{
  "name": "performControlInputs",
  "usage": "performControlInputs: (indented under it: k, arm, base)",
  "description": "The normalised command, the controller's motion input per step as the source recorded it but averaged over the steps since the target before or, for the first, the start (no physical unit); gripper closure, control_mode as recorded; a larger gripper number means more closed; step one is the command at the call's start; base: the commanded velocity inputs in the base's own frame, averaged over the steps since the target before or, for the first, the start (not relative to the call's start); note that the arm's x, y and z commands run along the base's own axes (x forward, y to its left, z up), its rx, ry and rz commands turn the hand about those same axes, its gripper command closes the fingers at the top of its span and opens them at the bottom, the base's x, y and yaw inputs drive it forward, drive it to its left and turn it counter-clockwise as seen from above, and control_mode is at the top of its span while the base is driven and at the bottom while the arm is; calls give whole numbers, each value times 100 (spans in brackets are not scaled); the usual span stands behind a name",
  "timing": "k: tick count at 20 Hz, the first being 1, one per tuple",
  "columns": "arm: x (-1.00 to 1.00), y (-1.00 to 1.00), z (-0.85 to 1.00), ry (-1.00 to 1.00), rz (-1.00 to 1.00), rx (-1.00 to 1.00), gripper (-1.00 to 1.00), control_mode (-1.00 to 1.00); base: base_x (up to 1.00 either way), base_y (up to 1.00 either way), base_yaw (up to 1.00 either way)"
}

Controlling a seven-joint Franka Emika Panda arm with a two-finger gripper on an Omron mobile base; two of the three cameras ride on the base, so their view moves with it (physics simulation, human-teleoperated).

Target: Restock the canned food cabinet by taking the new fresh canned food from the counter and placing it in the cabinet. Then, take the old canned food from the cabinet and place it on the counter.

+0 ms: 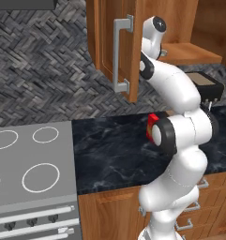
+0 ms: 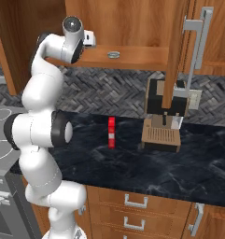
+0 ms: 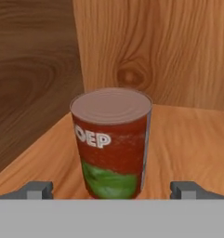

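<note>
Presently, largest to smallest. Cabinet (image 2: 128,28): warm brown wall unit, door (image 1: 119,47) hanging open with its grey bar handle (image 1: 118,54) facing out; the arm is reaching in over the shelf (image 2: 132,58). Counter (image 2: 146,158): black veined marble below, carrying a red carton (image 2: 111,132) and a brown-and-black appliance (image 2: 164,116), neither of them the task's. Old canned food (image 3: 111,142): orange-red can with a green patch low on the label, standing upright on the shelf near a back corner, long axis vertical, lying dead ahead of the hand and centred between the two finger tips (image 3: 38,189). Gripper (image 3: 111,193): jaws are standing spread wide either side of the can, gripping nothing; the tips are showing at the can's base level, but contact cannot be told. New canned food (image 2: 113,55): flat silver tin already resting on the shelf, well apart from the hand. Hidden: the can's base, cut off by the grey gripper body.
</note>
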Motion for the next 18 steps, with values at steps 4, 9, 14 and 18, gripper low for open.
performControlInputs:
  k: [4, 9, 14, 18]
  arm:
    - [25, 0, 0, 0, 0, -1, -100, -100]
    - [25, 1, 0, 0, 0, -2, -100, -100]
    - [26, 8, -4, 0, 0, -2, -100, -100]
    - [23, 8, -8, 0, 0, -3, 100, -100]
  base:
    - [0, 0, 0]
    - [0, 0, 0]
    - [0, 0, 0]
    - [0, 0, 0]
